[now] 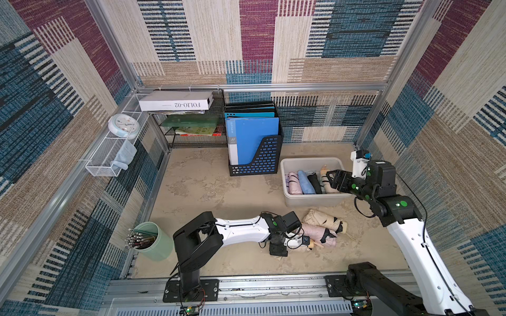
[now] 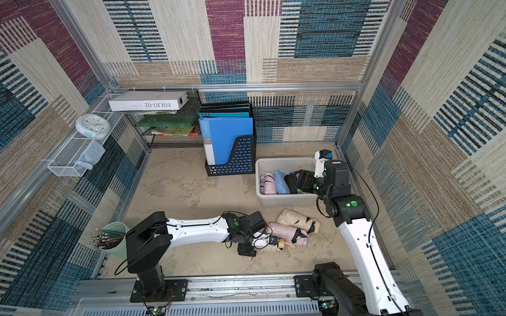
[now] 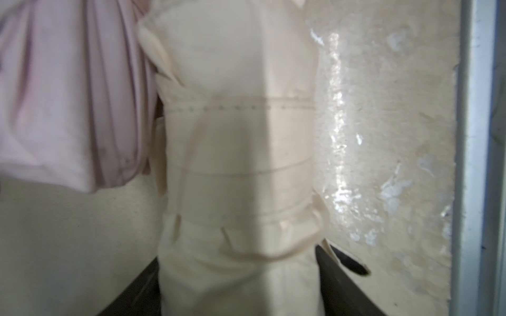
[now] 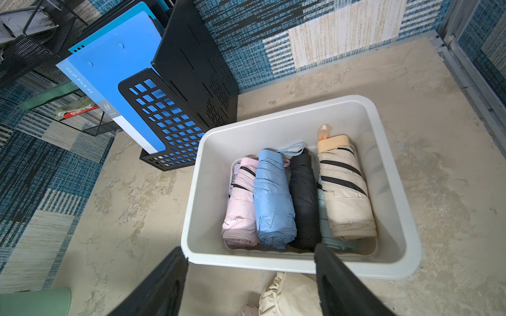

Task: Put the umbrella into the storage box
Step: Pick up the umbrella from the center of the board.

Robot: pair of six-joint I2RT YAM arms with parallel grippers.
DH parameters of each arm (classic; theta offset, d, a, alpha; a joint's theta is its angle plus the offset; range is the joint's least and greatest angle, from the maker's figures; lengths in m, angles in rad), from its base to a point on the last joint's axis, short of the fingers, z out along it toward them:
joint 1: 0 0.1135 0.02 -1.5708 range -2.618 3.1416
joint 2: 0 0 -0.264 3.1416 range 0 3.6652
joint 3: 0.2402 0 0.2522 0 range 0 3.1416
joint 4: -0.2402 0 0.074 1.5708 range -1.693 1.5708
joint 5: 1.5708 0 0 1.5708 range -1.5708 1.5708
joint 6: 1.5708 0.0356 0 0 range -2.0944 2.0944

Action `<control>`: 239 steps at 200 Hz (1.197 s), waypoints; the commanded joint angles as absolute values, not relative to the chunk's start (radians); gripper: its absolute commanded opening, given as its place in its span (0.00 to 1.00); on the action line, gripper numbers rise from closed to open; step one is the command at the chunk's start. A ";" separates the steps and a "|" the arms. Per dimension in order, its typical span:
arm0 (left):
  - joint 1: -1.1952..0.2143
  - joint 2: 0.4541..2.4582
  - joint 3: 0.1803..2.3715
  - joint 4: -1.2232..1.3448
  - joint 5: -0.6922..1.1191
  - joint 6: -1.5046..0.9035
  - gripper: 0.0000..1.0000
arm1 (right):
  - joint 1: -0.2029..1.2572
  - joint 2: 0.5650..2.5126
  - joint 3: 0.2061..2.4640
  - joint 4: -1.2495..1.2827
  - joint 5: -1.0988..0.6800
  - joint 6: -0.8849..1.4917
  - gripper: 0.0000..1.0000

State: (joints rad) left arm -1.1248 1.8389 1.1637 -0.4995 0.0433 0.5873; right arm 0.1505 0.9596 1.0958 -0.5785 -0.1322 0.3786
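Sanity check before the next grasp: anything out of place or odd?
Nothing spilled. A beige umbrella and a pink umbrella lie bunched together, askew, on the table, outside the storage box. The table's surface looks scuffed and patchy.

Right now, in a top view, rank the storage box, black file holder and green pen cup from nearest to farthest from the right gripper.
1. storage box: the right gripper hangs over its right end.
2. black file holder: left of the box, at the back.
3. green pen cup: far front left corner.
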 commanded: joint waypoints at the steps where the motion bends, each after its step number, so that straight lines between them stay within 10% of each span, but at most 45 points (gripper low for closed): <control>1: -1.124 1.856 1.165 -0.539 0.036 0.596 0.66 | 0.151 0.954 1.094 -0.571 -0.139 0.383 0.77; 138: -1.121 1.618 1.078 -0.525 0.053 0.355 0.00 | 0.151 0.991 1.148 -0.571 -0.218 0.373 0.77; 239: -0.982 1.314 0.980 -0.094 0.105 -0.126 0.00 | 0.153 0.976 1.162 -0.517 -0.372 0.437 0.76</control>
